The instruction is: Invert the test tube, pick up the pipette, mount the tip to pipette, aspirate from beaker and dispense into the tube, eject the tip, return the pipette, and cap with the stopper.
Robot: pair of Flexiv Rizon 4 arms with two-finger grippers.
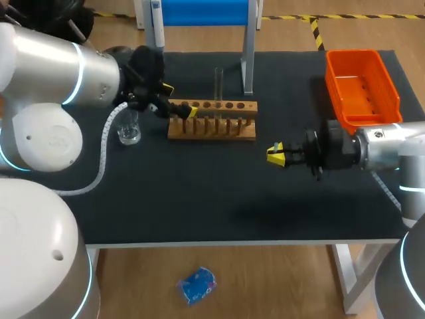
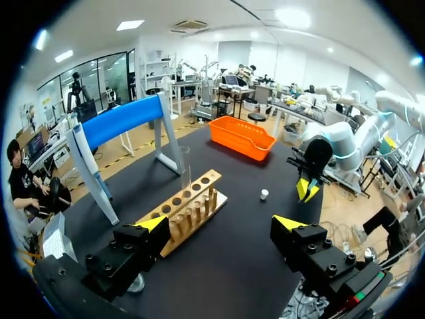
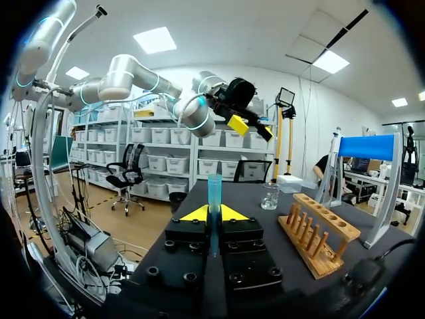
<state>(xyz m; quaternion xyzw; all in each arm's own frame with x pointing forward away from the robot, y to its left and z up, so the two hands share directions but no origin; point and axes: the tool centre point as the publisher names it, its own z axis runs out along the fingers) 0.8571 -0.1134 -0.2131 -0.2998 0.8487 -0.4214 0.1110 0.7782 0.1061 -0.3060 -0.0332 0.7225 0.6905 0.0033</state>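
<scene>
The left gripper (image 1: 180,100) hung over the left end of the wooden rack (image 1: 212,121), its fingers spread wide with nothing between them; the rack sat toward the worktop's (image 1: 199,199) far edge, left of the middle, with the test tube (image 1: 218,83) standing upright in its back row; the beaker (image 1: 128,131) stood just beside the rack, nearer the left edge; the right gripper (image 1: 275,155) was over the worktop's right half, well apart from the rack, its fingers drawn together on a slim bluish tube (image 3: 214,196) that stuck out past the tips; a small white stopper (image 2: 264,194) lay between rack and right gripper; an orange bin (image 1: 362,86) filled the far right corner.
</scene>
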